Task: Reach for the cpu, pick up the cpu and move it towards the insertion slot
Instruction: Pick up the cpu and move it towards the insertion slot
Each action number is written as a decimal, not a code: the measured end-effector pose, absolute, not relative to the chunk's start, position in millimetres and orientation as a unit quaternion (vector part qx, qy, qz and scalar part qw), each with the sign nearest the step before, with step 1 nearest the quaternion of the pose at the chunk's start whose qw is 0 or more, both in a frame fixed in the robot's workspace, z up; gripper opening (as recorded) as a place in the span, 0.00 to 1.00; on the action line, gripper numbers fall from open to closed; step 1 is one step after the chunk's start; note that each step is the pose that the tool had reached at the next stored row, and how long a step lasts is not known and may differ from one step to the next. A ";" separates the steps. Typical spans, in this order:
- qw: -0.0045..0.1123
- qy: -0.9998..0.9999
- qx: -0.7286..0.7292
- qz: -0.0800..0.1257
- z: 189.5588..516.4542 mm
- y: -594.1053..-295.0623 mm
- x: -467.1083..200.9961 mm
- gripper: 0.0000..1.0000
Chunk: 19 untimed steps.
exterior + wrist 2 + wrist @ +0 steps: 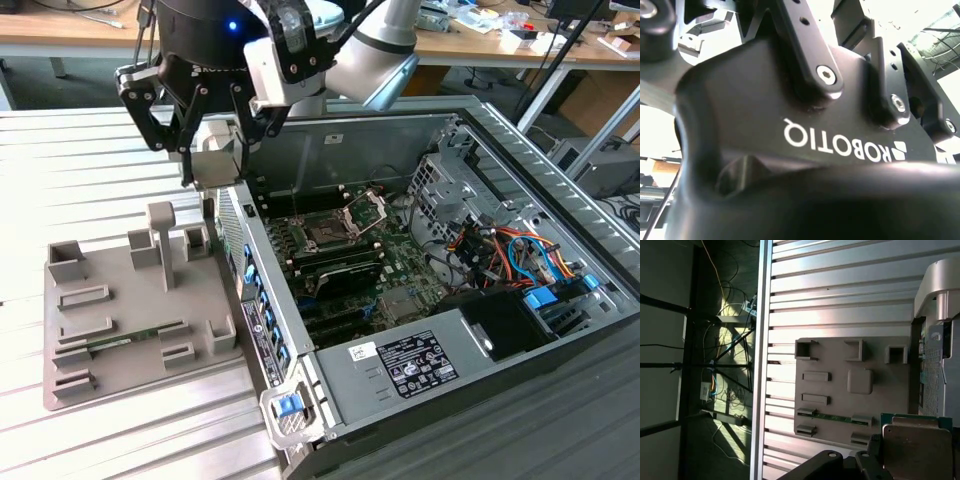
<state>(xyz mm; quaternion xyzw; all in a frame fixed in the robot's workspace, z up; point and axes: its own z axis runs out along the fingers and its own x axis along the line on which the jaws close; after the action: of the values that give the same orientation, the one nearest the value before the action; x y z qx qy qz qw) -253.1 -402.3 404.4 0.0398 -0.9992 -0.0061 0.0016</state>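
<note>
My gripper [213, 158] hangs above the gap between the grey tray [110, 370] and the open computer case, shut on the cpu [218, 150], a small pale square chip between the black fingers. In the first wrist view the cpu [917, 445] shows close up with its dull metal face, at the lower right. The insertion slot [325, 232], a dark square socket with a shiny frame, lies on the motherboard to the exterior view's right of the gripper and lower. The second wrist view shows the gripper's black housing [790, 125].
A thin green memory stick [130, 340] lies in the tray, which also has several raised posts [162, 240]. The case's metal wall [262, 320] stands between tray and motherboard. Drive cage and cables [500, 250] fill the case's far side. Ribbed metal table [80, 170] surrounds the tray.
</note>
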 end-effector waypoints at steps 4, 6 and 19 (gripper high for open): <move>0.002 -0.999 0.040 -0.006 404.4 -402.3 -250.4 0.55; 0.002 -0.999 0.040 -0.006 404.4 -402.3 -249.4 0.55; 0.002 -0.999 0.040 -0.006 404.4 -402.3 -243.3 0.55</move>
<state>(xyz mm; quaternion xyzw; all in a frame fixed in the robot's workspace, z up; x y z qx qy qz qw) -243.3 -402.3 404.4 0.0398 -0.9992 -0.0060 0.0016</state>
